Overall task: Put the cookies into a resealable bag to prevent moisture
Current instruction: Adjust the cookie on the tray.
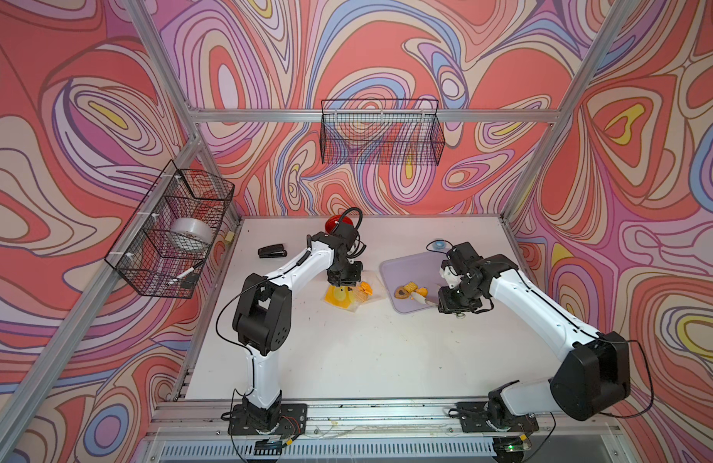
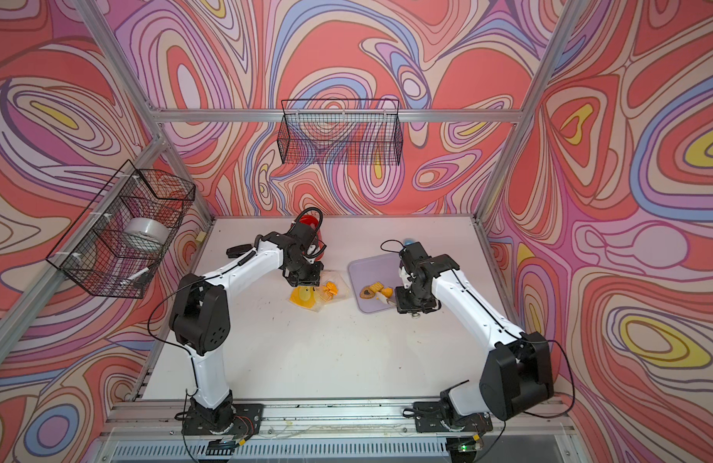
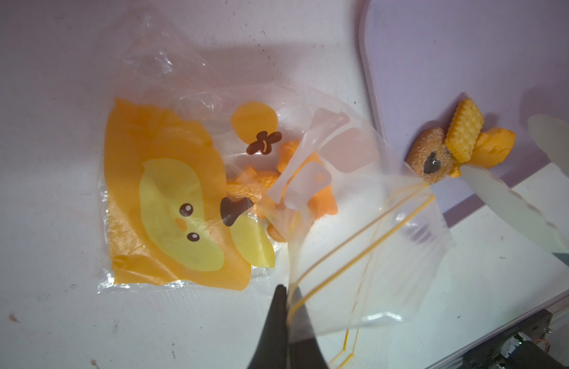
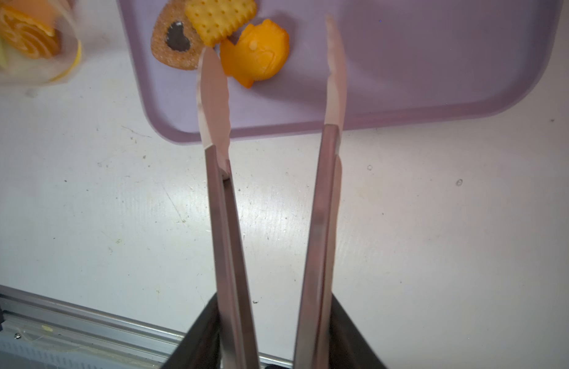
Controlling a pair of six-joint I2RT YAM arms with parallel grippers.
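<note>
Cookies (image 3: 264, 183) blurred inside bag (image 3: 168, 191); left hand (image 3: 284, 297) cropped

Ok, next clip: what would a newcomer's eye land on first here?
The loud pink-and-red swirl walls round the table. Then the bag with its orange cartoon, beside the lilac tray, its mouth pinched up by the left claw, cookies inside. The right claw holds open tongs at three more on the tray.
</note>
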